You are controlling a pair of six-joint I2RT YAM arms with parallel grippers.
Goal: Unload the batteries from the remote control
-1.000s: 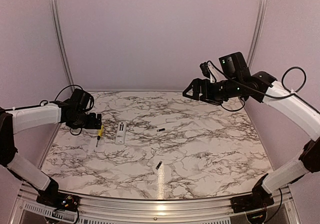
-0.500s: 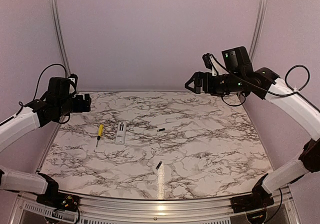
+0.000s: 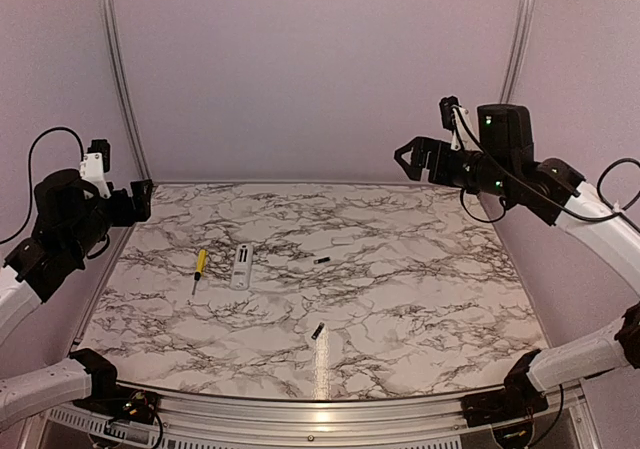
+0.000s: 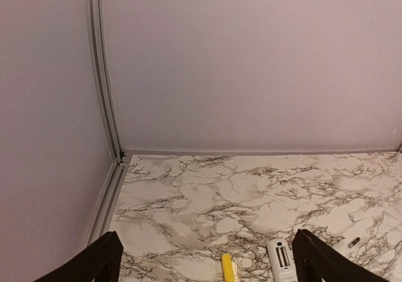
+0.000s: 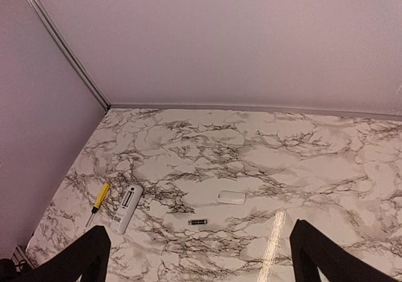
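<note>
The white remote control (image 3: 241,266) lies on the marble table left of centre, its open battery compartment facing up; it also shows in the left wrist view (image 4: 281,261) and the right wrist view (image 5: 127,207). One dark battery (image 3: 321,260) lies loose to its right, also seen from the wrists (image 4: 354,242) (image 5: 198,222). A second battery (image 3: 317,330) lies nearer the front. My left gripper (image 3: 140,201) (image 4: 207,269) is open and empty, raised at the far left. My right gripper (image 3: 408,159) (image 5: 201,260) is open and empty, high at the back right.
A yellow-handled screwdriver (image 3: 199,267) (image 4: 227,266) (image 5: 98,198) lies just left of the remote. A small white cover piece (image 5: 232,198) lies on the table beyond the loose battery. Walls with metal rails enclose the table at back and sides.
My left gripper has lifted away from beside the screwdriver and drawn back to the far left. My right gripper has risen and moved to the right. The table objects have not moved.
</note>
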